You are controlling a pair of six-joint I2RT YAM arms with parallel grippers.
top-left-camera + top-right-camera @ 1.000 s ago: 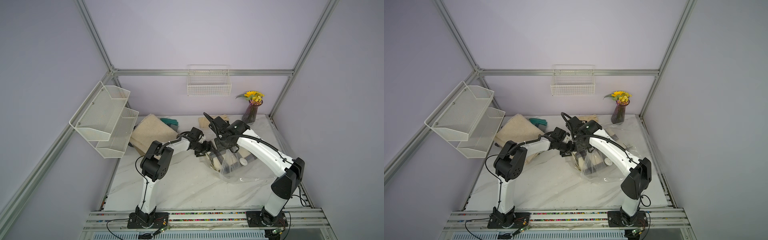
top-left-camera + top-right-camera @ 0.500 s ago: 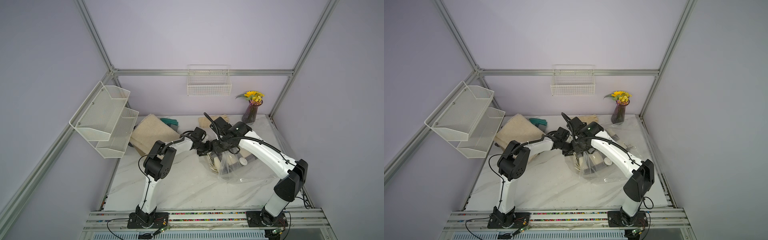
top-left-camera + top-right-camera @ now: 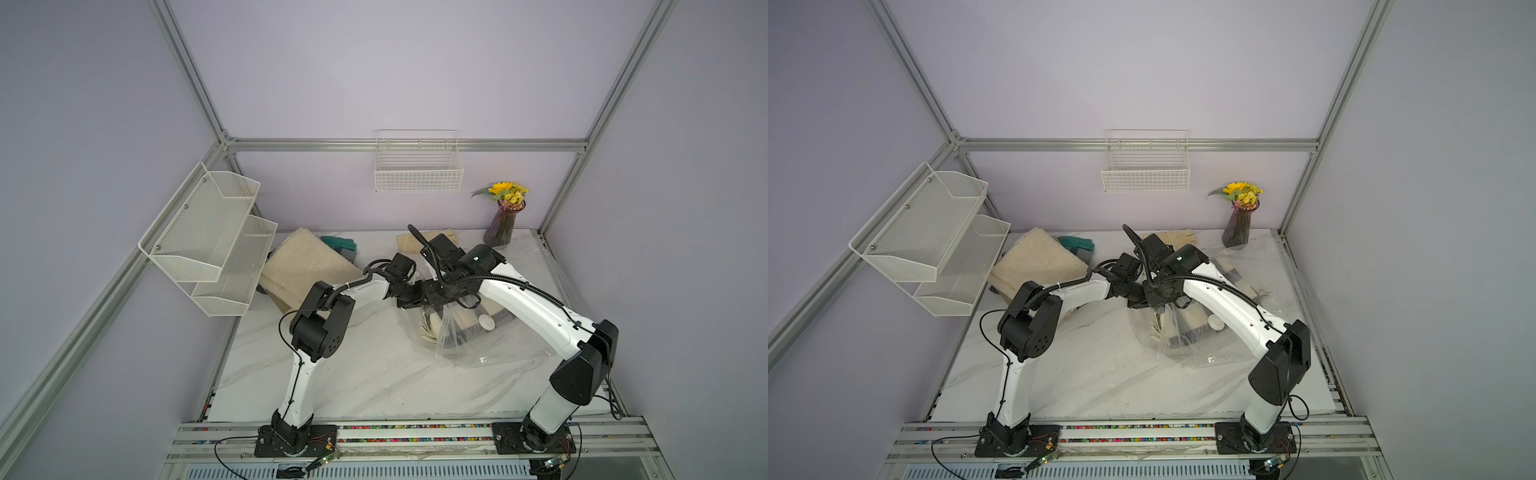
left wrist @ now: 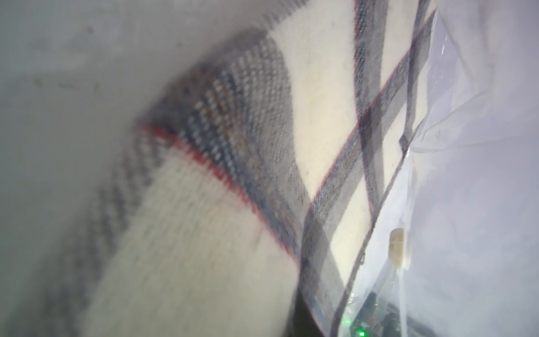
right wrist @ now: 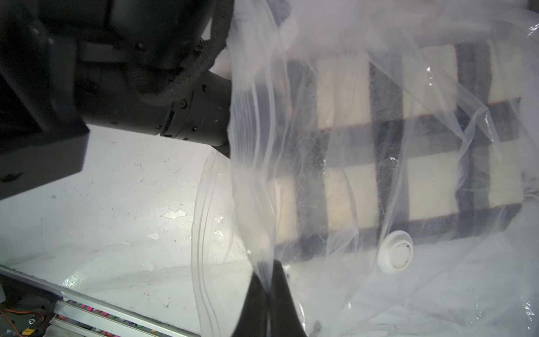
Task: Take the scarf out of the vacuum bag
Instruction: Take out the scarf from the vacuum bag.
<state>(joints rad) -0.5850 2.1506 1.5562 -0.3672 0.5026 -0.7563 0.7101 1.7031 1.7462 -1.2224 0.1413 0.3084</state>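
At vacuum bag mouth: right claw pinching plastic; left claw inside by scarf, grip unclear.

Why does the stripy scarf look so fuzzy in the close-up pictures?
Left wrist view: the scarf sits very close to the lens, so it blurs. Right wrist view: the vacuum bag lays a milky, wrinkled haze over it, though the valve cap looks sharp.

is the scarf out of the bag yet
No, the plaid scarf lies inside the vacuum bag, visible through its clear plastic.
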